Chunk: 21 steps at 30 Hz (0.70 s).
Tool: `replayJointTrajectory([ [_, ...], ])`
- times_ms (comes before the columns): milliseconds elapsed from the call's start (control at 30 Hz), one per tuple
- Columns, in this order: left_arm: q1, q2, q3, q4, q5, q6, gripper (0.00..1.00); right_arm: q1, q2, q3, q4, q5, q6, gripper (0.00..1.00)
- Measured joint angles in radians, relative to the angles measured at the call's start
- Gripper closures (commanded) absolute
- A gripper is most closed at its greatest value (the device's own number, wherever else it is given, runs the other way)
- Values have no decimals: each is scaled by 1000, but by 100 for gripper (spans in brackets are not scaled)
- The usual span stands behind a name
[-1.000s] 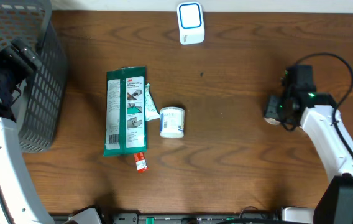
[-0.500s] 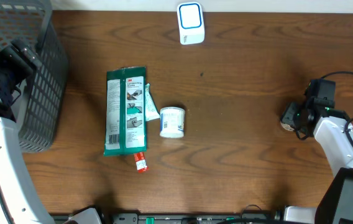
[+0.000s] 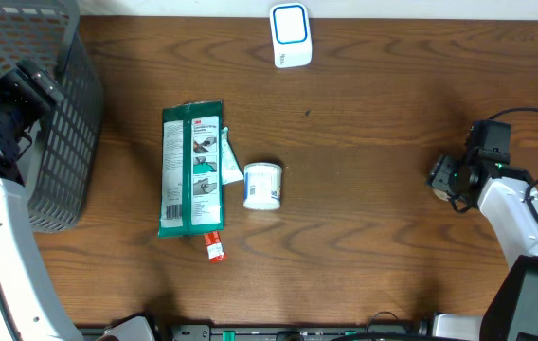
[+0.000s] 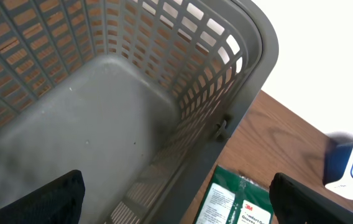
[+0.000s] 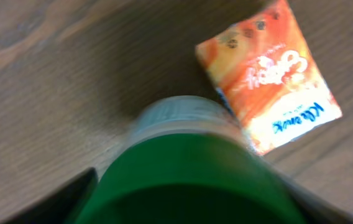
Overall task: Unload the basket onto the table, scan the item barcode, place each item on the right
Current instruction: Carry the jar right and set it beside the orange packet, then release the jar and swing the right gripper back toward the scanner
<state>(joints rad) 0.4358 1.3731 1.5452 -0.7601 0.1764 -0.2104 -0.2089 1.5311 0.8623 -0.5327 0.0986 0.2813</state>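
The right gripper (image 3: 444, 178) stands over a green-lidded jar (image 5: 192, 180), which sits right between its fingers. I cannot tell whether it grips. The left gripper (image 4: 176, 205) hangs wide above the basket (image 4: 251, 56). This looks like the put-down step. Next comes a full release, then a move away from the jar.

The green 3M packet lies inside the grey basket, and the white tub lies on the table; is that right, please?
Not quite: the overhead view shows the green 3M packet on the table, outside the grey basket; the white tub does lie on the table.
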Motion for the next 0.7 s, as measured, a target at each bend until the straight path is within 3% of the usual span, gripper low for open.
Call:
replayJointTrajectory([
  [467, 0, 0, 0, 0, 0, 0, 7, 0, 0, 0, -3, 2, -17, 1],
  [700, 0, 0, 0, 0, 0, 0, 7, 0, -14, 63, -105, 2, -55, 1],
])
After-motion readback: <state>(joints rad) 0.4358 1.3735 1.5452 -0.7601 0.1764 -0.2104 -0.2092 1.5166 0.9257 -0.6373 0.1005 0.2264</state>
